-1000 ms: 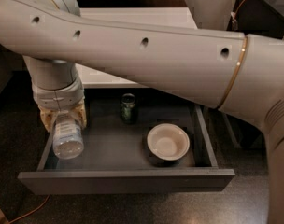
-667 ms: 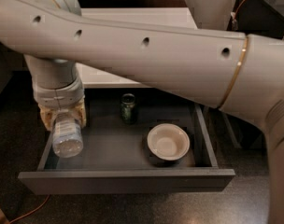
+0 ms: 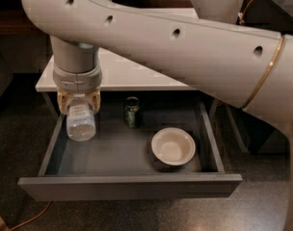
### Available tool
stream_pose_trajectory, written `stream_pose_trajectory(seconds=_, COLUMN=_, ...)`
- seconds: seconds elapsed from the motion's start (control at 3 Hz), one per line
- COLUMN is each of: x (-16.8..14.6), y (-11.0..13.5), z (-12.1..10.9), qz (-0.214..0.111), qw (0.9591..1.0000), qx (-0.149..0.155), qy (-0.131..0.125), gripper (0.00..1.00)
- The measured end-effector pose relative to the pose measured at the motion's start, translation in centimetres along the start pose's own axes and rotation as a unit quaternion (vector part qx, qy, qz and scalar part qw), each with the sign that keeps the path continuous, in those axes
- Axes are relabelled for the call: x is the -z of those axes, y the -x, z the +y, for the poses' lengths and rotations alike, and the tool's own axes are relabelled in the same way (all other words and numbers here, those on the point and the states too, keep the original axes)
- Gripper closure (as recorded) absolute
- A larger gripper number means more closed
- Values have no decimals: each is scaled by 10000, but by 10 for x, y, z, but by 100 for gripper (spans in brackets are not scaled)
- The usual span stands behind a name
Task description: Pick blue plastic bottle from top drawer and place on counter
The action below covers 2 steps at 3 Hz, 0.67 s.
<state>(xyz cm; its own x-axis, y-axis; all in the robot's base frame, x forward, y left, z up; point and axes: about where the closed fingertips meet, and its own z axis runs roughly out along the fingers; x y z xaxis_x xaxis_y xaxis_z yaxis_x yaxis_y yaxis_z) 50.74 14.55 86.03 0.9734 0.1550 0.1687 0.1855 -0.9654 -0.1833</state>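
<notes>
The two-finger gripper (image 3: 79,106), tan-padded at the end of the grey arm, is seen closed on the blue plastic bottle (image 3: 80,125), a slim, clear, bluish btl w/ a pale band. It is clamped near its upper end, the rest hanging below the fingers and tipped toward the camera.

Vs. a sec ago, the btl has been raised & shifted slightly to the picture's right. It is now held above the left-hand part of the top drawer (image 3: 129,186), a wide, shallow grey drawer pulled fully open, and appears clear of the drawer floor. The pick is thus judged done; the lift-out is in hand.

Left inside are a short dark green can (image 3: 132,111) at the back & a round pale bowl (image 3: 173,146) toward the front right; neither is touched.

The counter (image 3: 132,73), a flat glossy white top, lies just behind & below the gripper. More height is prob. needed before the btl can be carried over its front edge and set down.
</notes>
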Motion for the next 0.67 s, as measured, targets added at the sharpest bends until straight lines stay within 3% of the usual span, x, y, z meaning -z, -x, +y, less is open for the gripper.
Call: stream_pose_trajectory(seconds=0.67, x=11, y=-60, z=32, qz=286, qw=9993, qx=-215, qy=-141, gripper=100)
